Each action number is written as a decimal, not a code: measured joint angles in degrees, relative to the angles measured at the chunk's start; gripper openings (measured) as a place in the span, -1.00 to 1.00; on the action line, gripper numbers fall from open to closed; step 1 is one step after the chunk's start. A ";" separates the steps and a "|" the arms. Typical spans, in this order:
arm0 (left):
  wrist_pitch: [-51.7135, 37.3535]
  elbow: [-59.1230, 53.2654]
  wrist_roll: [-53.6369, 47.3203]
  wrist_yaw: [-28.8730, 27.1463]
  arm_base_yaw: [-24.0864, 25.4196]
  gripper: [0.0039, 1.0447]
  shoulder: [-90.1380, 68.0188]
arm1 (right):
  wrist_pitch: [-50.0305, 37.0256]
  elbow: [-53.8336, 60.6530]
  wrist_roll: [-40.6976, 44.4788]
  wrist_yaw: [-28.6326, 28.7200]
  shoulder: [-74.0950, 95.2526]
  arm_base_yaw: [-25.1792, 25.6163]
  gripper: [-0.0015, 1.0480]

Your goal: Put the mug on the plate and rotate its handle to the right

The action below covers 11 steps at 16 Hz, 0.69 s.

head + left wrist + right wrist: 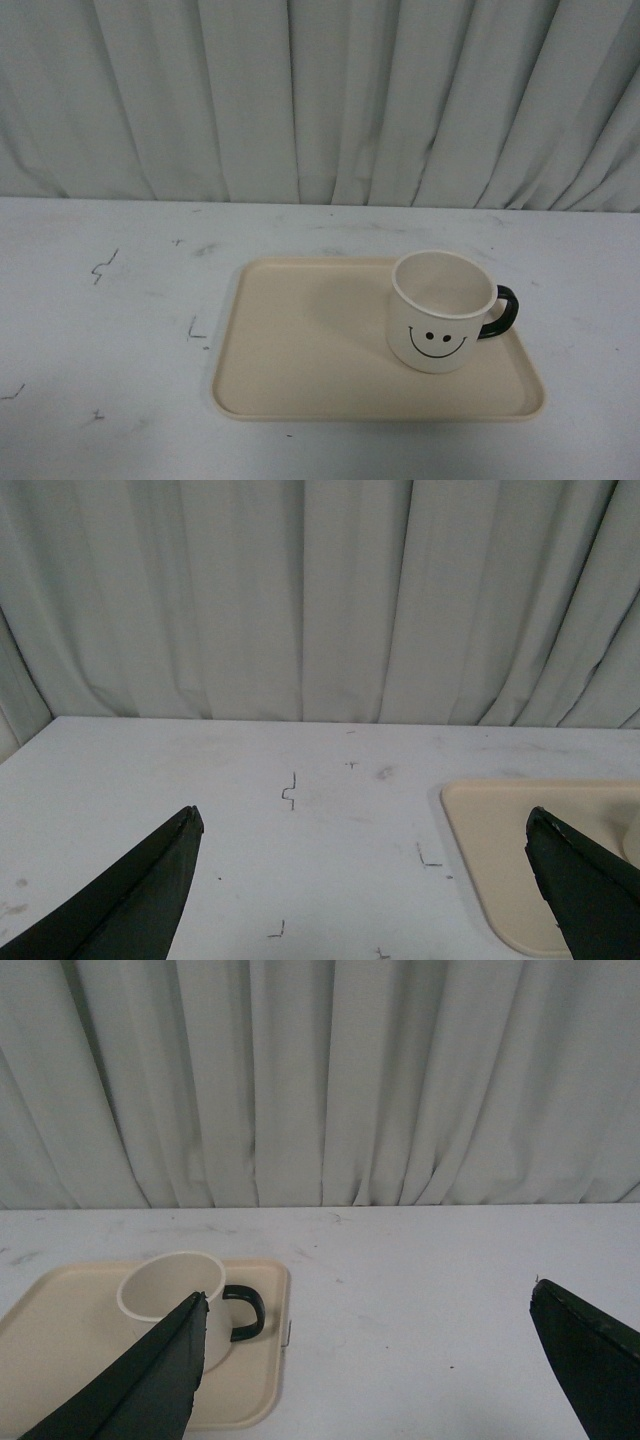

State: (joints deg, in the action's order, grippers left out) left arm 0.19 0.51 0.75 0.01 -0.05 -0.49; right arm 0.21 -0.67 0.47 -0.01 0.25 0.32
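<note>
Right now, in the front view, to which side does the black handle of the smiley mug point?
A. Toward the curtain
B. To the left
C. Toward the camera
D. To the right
D: the black handle sticks out from the right side of the smiley mug, which stands upright on the right part of the beige tray, its face toward the camera.

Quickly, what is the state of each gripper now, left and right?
Left gripper: open, holding nothing, above the table.
Right gripper: open, holding nothing; the mug stands free on the plate.
</note>
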 joint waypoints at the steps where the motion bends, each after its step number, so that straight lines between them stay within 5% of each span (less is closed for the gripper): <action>1: 0.02 0.00 0.00 0.00 0.00 0.88 0.00 | 0.00 0.00 0.00 -0.02 0.00 0.00 0.87; 11: 0.02 0.00 0.00 0.00 0.00 0.88 0.00 | 0.00 0.00 0.00 0.00 0.00 0.00 0.87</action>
State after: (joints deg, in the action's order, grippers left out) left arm 0.21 0.51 0.75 0.01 -0.05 -0.49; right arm 0.21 -0.67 0.47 -0.01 0.25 0.32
